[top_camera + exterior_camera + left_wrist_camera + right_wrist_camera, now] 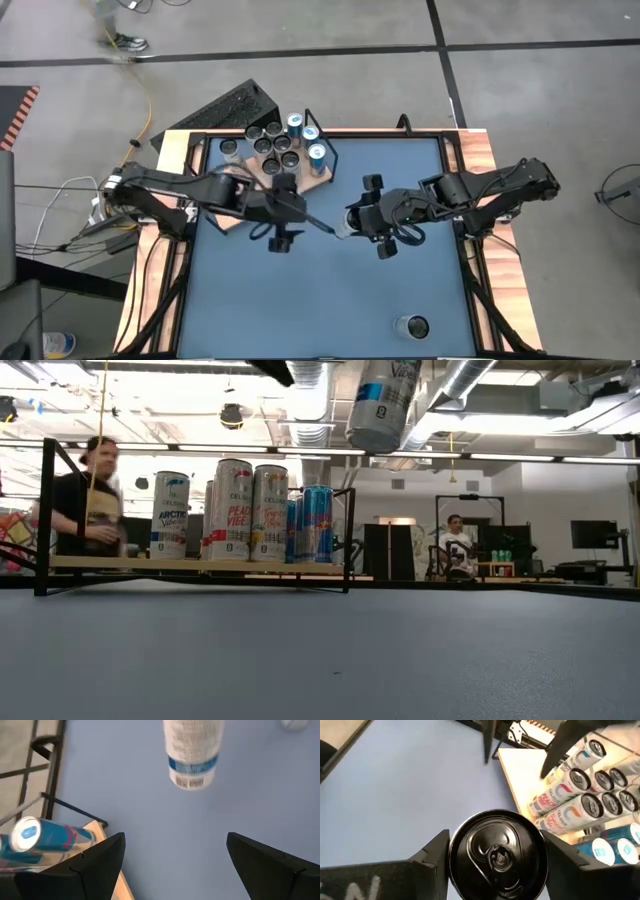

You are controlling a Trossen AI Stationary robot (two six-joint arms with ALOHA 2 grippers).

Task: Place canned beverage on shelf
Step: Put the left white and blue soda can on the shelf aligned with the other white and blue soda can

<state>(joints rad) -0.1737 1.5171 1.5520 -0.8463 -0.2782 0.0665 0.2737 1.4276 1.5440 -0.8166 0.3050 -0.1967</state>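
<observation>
Step in hand: handover done, carry pending. Your right end effector [492, 862] is clamped around the can [496, 854], held in the air over mid-bench, well apart from the shelf [262, 178]. Your left end effector [172, 865] stands open with nothing between its fingers, just beside the shelf's near edge. Next, judged: back the left arm clear, then set the can upright on bare board beside the standing cans [243, 510].

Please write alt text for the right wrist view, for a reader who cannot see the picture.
The right gripper holds a can between its two dark fingers, the black top with its pull tab facing the camera, above the blue tabletop. Beyond it, the pale-wood shelf carries a cluster of upright cans, white ones and blue ones.
</observation>
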